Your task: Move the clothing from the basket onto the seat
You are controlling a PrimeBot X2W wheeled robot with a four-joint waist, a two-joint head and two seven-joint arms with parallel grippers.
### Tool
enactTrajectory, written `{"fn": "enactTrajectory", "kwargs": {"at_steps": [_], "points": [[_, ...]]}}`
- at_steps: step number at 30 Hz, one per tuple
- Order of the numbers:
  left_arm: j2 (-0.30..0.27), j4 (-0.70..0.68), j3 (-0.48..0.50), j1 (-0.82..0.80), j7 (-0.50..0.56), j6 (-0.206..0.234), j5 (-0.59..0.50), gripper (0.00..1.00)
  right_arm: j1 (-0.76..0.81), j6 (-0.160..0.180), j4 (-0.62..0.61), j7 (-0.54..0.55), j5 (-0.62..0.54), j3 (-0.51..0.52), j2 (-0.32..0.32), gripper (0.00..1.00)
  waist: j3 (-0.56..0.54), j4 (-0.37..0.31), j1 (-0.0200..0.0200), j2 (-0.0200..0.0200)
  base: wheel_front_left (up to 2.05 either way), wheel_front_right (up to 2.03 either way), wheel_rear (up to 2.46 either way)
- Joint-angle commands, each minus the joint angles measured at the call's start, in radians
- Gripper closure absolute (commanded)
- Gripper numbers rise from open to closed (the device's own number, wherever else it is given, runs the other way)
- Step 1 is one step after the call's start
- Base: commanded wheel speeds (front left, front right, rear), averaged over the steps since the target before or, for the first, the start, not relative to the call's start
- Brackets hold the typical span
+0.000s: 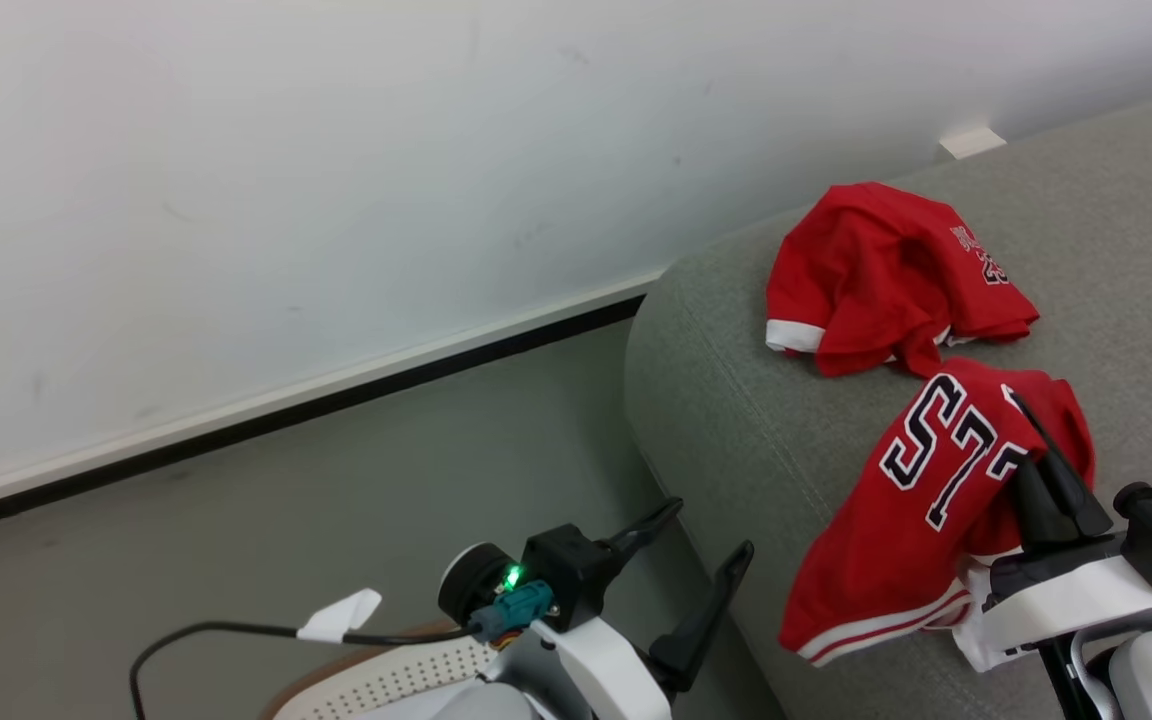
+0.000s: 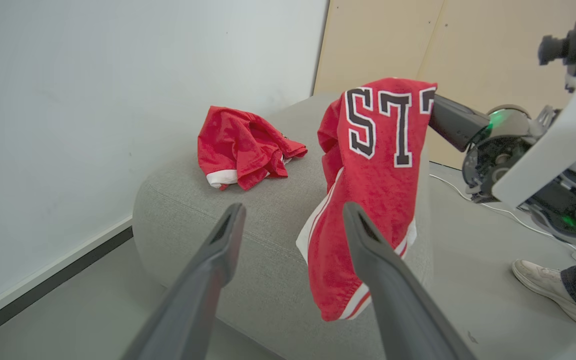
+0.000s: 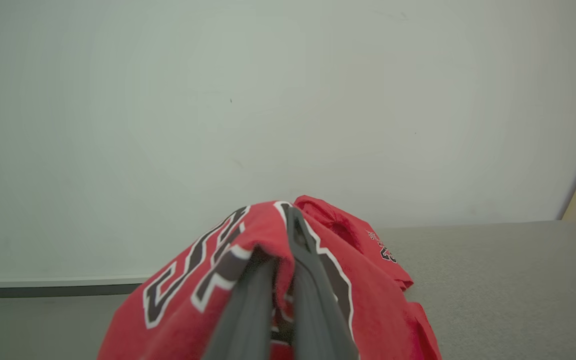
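**A:** What is the right gripper point(image 1: 1021, 405) doing?

**B:** Its two long dark fingers point(image 1: 1066, 470) are pressed together on a bright red sports jersey with white-outlined dark letters point(image 1: 926, 510). The cloth is draped over the fingertips and hangs down from them.

**A:** Where does that jersey hang?

**B:** Over the near edge of the big grey fabric sofa point(image 1: 726, 400), close to its rounded end. The striped hem drops past that edge. Whether the cloth touches the upholstery I cannot tell.

**A:** Any other clothing out?

**B:** A second red jersey with white sleeve trim point(image 1: 876, 280) lies crumpled on the sofa top, towards the far edge by the white wall point(image 1: 336, 200). It is just beyond the held one.

**A:** And the left gripper point(image 1: 711, 527)?

**B:** Its fingers stand wide apart with nothing between them. It sits just off the sofa's rounded end, above the grey floor point(image 1: 336, 480), pointing towards the sofa.

**A:** The basket?

**B:** A slice of the cream-white perforated plastic basket with a brown rim point(image 1: 406, 675) shows on the floor beneath the left arm, near the sofa's rounded end. Its inside is hidden.

**A:** Anything else?

**B:** A black cable with a white tag point(image 1: 341, 615) passes above the basket. In the left wrist view a person's pale shoe point(image 2: 550, 292) stands on the floor beyond the sofa's other side.
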State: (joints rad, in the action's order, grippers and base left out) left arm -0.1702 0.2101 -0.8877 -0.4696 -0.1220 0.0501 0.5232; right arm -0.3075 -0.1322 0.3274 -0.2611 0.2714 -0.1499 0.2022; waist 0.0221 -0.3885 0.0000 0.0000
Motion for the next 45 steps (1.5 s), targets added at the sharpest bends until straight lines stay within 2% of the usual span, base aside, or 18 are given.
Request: {"fn": "enactTrajectory", "kwargs": {"at_steps": [1, 6, 11, 16, 21, 26, 31, 34, 37, 39, 40, 41, 45], "points": [[-0.004, -0.005, -0.001, -0.009, 0.006, -0.003, -0.002, 0.00, -0.013, 0.003, -0.005, -0.003, 0.007, 0.004, 0.004, 1.00, 0.015, -0.014, 0.0000, 0.0000, 0.00, 0.00, 0.00], [-0.012, -0.021, -0.009, -0.038, 0.022, -0.005, -0.018, 0.00, -0.026, 0.003, -0.022, -0.003, 0.011, 0.032, -0.011, 1.00, 0.072, -0.036, 0.0000, 0.0000, 0.00, 0.00, 0.00], [-0.028, -0.063, -0.016, -0.114, 0.065, -0.015, -0.053, 0.00, -0.092, 0.003, -0.057, -0.003, -0.006, 0.103, -0.040, 1.00, 0.202, -0.023, 0.0000, 0.0000, 0.00, 0.00, 0.00], [-0.055, -0.115, -0.014, -0.223, 0.122, -0.036, -0.088, 0.00, -0.250, 0.003, -0.060, -0.003, -0.035, 0.181, -0.060, 1.00, 0.380, 0.002, 0.0000, 0.0000, 0.00, 0.00, 0.00], [-0.073, -0.166, -0.018, -0.330, 0.176, -0.061, -0.126, 0.00, -0.464, 0.003, -0.017, -0.001, -0.053, 0.291, -0.037, 1.00, 0.547, 0.021, 0.0000, 0.0000, 0.00, 0.00, 0.00], [-0.080, -0.201, -0.020, -0.397, 0.207, -0.078, -0.143, 0.00, -0.671, 0.003, 0.104, 0.019, -0.056, 0.427, 0.019, 1.00, 0.649, 0.040, 0.0000, 0.0000, 0.00, 0.00, 0.00], [-0.073, -0.210, -0.019, -0.421, 0.206, -0.072, -0.153, 0.00, -0.770, 0.003, 0.321, 0.035, -0.136, 0.563, 0.091, 1.00, 0.688, 0.070, 0.0000, 0.0000, 0.00, 0.00, 0.00], [-0.073, -0.212, -0.013, -0.413, 0.195, -0.064, -0.147, 0.00, -0.762, 0.003, 0.455, 0.027, -0.222, 0.628, 0.095, 1.00, 0.693, 0.085, 0.0000, 0.0000, 0.00, 0.00, 0.00], [-0.086, -0.208, -0.007, -0.394, 0.186, -0.053, -0.140, 0.00, -0.725, 0.003, 0.555, 0.012, -0.287, 0.693, 0.064, 1.00, 0.683, 0.091, 0.0000, 0.0000, 0.00, 0.00, 0.00], [-0.093, -0.205, -0.002, -0.386, 0.178, -0.049, -0.136, 0.00, -0.704, 0.003, 0.588, 0.002, -0.326, 0.729, 0.050, 0.55, 0.673, 0.091, 0.0000, 0.0000, 0.00, 0.00, 0.00], [-0.098, -0.203, 0.001, -0.382, 0.174, -0.045, -0.136, 0.00, -0.695, 0.003, 0.600, 0.003, -0.340, 0.738, 0.037, 0.04, 0.667, 0.090, 0.0000, 0.0000, 0.00, 0.00, 0.00], [-0.104, -0.201, 0.007, -0.376, 0.170, -0.041, -0.133, 0.00, -0.685, 0.003, 0.613, 0.000, -0.348, 0.745, 0.019, 0.00, 0.659, 0.089, 0.0000, 0.0000, 0.00, 0.00, 0.00], [-0.112, -0.198, 0.030, -0.348, 0.135, -0.023, -0.108, 0.00, -0.635, 0.003, 0.580, -0.004, -0.375, 0.755, -0.011, 0.00, 0.615, 0.080, 0.0000, 0.0000, 0.00, 0.00, 0.00]]}}
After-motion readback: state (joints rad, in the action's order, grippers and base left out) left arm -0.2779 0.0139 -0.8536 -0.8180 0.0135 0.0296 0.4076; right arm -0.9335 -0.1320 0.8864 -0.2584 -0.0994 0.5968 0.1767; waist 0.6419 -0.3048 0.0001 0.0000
